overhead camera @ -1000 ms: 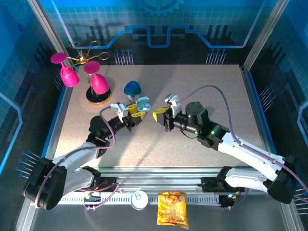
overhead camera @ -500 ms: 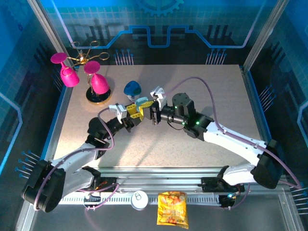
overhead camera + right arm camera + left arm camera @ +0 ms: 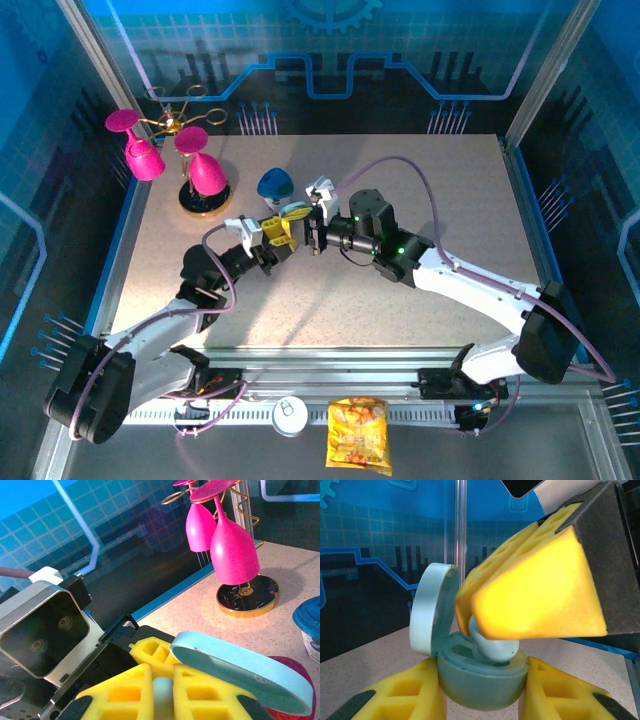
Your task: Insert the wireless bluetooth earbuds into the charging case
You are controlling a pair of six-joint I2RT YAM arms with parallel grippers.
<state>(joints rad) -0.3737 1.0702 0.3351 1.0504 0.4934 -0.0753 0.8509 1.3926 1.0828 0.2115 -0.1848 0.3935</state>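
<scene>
Bright yellow foam, black-backed, on the left gripper (image 3: pixel 481 700) and right gripper (image 3: pixel 162 696). The charging case (image 3: pixel 480 682) is pale blue-grey, the earbud (image 3: pixel 492 647) paler blue. Magenta glasses (image 3: pixel 232 550), gold stand (image 3: pixel 247 597). Beige speckled table (image 3: pixel 320 310), blue grid backdrop (image 3: pixel 75 525).

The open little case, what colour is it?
The charging case is pale blue-grey, clearest in the left wrist view.

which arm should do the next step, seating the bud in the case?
Right. The right gripper is shut on a pale earbud sitting at the cavity of the open charging case. The left gripper clamps the case's base, lid up, so it probably serves best as the holder.
</scene>
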